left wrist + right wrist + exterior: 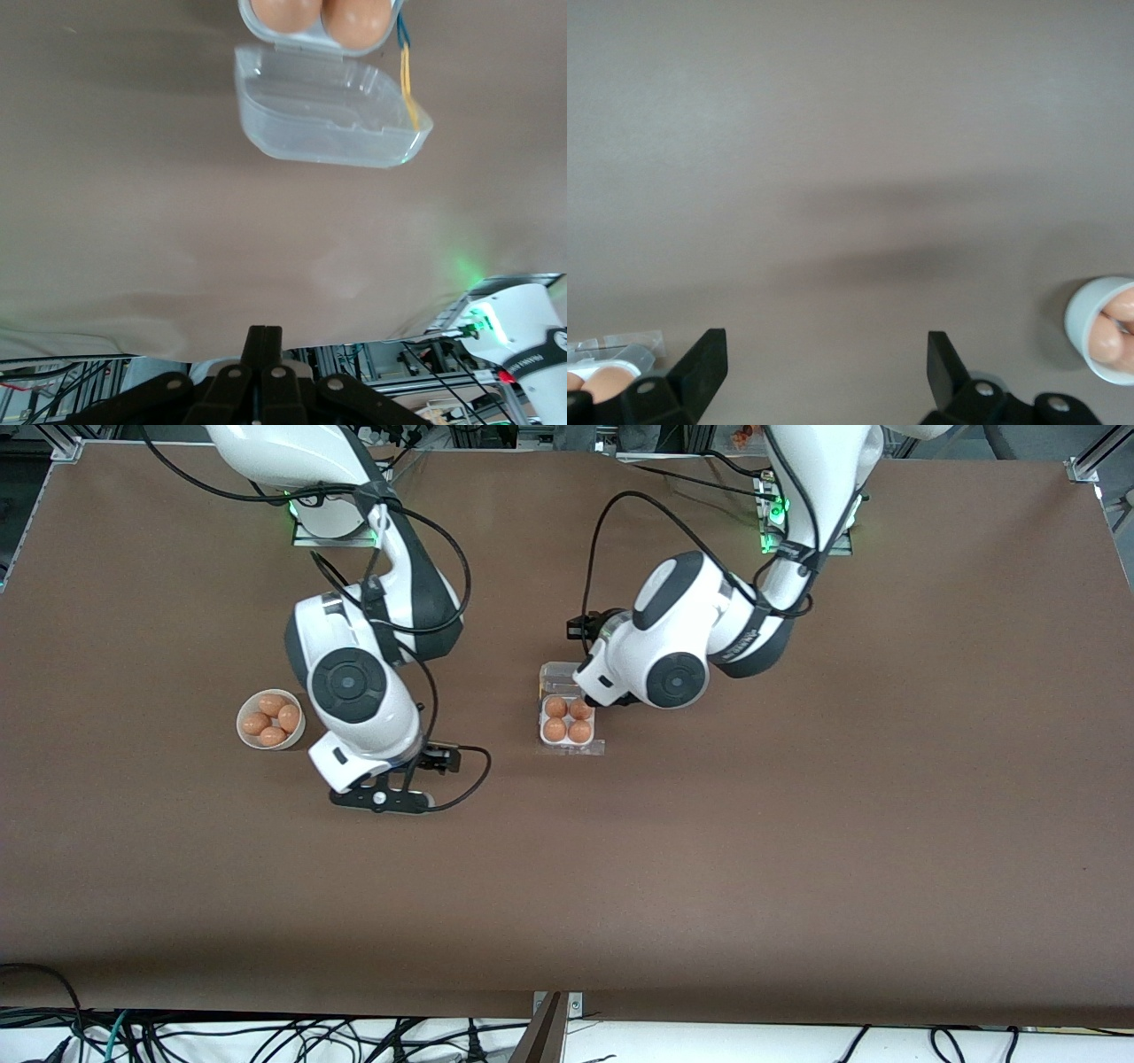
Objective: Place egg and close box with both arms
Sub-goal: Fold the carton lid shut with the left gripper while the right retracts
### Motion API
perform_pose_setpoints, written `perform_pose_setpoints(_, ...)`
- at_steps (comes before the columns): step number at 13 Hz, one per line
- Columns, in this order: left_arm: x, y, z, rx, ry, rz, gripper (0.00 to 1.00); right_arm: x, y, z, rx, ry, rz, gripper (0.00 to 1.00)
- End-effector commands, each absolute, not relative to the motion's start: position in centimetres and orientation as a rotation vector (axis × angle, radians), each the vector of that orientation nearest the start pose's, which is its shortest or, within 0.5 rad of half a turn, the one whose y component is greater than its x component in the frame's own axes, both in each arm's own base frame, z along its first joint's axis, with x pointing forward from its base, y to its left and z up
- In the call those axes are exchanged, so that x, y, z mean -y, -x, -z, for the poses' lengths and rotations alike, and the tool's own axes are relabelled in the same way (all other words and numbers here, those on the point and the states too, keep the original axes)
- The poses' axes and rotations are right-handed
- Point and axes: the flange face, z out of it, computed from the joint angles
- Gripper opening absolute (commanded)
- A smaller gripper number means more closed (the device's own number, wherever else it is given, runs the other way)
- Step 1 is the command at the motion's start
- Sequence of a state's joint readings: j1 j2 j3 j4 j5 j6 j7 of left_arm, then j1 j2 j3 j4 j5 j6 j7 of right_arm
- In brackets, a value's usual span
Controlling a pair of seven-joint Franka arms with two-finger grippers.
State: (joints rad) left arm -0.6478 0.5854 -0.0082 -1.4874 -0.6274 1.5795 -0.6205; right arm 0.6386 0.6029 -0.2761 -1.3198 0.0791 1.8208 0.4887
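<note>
The clear box (569, 741) stands mid-table with a tan egg (555, 707) in each of its four cups. Its transparent lid (556, 677) lies open, flat on the table toward the arms' bases. In the left wrist view the lid (328, 115) shows with two eggs (354, 19) at its edge. My left gripper (264, 331) is shut on nothing and stays clear of the lid; it shows beside the left arm's wrist in the front view. My right gripper (381, 801) hangs open and empty over bare table between bowl and box, its fingers (707, 354) wide apart.
A round white bowl (244, 713) holding several more eggs stands toward the right arm's end of the table, and its rim (1079, 329) also shows in the right wrist view. Brown tabletop surrounds box and bowl.
</note>
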Motion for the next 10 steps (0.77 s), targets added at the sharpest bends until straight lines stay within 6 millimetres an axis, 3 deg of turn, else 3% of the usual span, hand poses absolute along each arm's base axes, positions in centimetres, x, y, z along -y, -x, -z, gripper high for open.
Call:
perform_pose_setpoints(1, 48.1, -46.5, -29.0, 0.231, 3.076, -1.232, 0.0, -24.0, -64.1, -43.0, -0.123, 3.2, -0.095, 1.0)
perform_pose_setpoints(3, 49.3, -46.1, -27.3, 0.263, 3.086, -1.192, 0.0, -20.5, -64.5, -46.3, 0.028, 3.173, -0.035, 1.0)
perform_pose_setpoints(7, 49.4, -46.4, -26.6, 0.271, 3.1, -1.154, 0.0, -11.6, -62.7, -54.4, -0.122, 3.084, 0.084, 1.0)
perform_pose_setpoints(10, 49.5, -47.7, -27.2, 0.304, 3.131, -1.099, 0.0, -7.2, -58.9, -58.2, -0.195, 3.063, 0.116, 1.0)
